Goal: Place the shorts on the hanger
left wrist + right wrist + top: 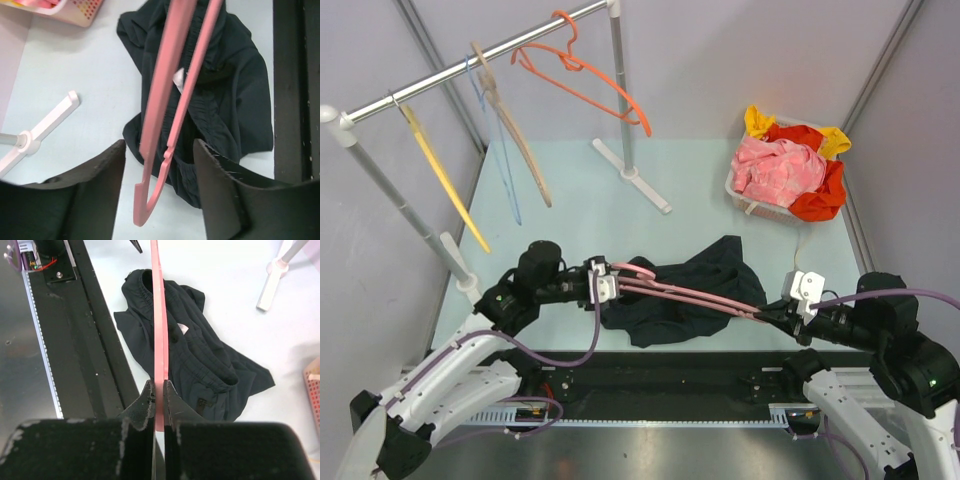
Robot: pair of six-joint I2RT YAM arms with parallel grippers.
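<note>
Wrist views: right fingers (pixel 144 407) closed on stiff thin hanger (pixel 160 330), left fingers (pixel 97 175) open astride it; limp shorts (pixel 140 325) likely best pinched at waistband (pixel 207 367)

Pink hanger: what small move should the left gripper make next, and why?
Probably close the left gripper on the hanger. Its fingers stand apart on either side of one end, while the right gripper is shut on the other end; the shorts lie crumpled on the table below.
</note>
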